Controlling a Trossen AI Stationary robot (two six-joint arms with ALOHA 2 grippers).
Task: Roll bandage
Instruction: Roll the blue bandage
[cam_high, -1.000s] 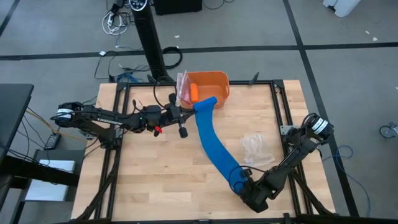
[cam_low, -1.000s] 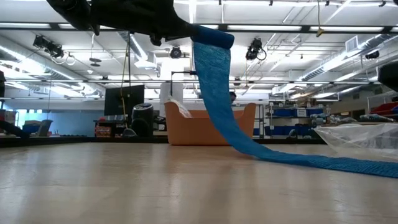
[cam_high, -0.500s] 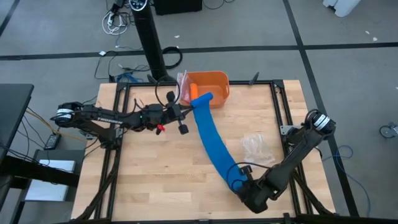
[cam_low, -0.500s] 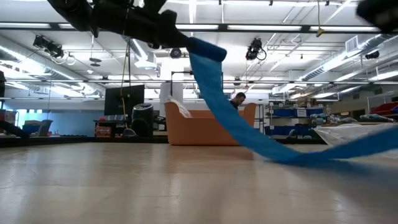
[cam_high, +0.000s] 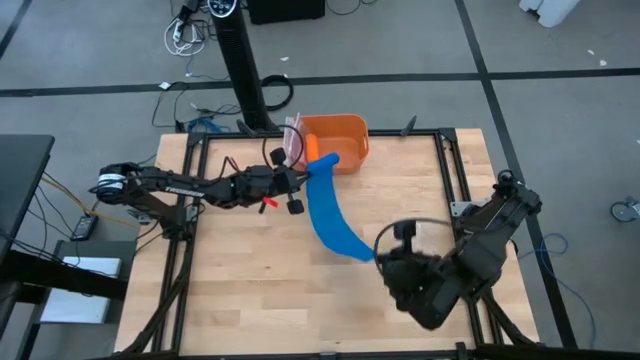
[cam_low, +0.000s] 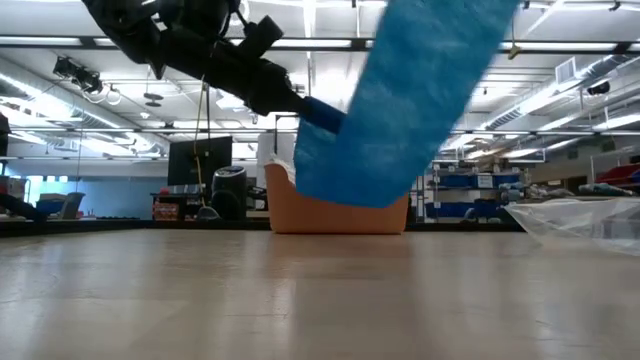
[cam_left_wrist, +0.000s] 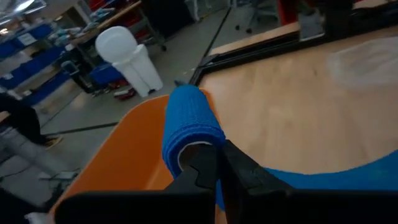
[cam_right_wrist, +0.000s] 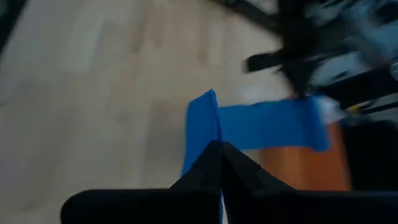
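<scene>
Bandage (cam_high: 327, 208): each end clamped in closed jaws, left gripper (cam_high: 307, 170) near the table's far edge, right gripper (cam_high: 372, 252) mid-table; keep strip taut, untwisted.

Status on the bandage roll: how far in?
Early. Done: one end of the bandage is a small roll in the left tool's tips by the orange bin, and the right tool pinches the other end. In hand: the strip hangs between both tools, off the table. Left: nearly the whole length is unrolled.
</scene>
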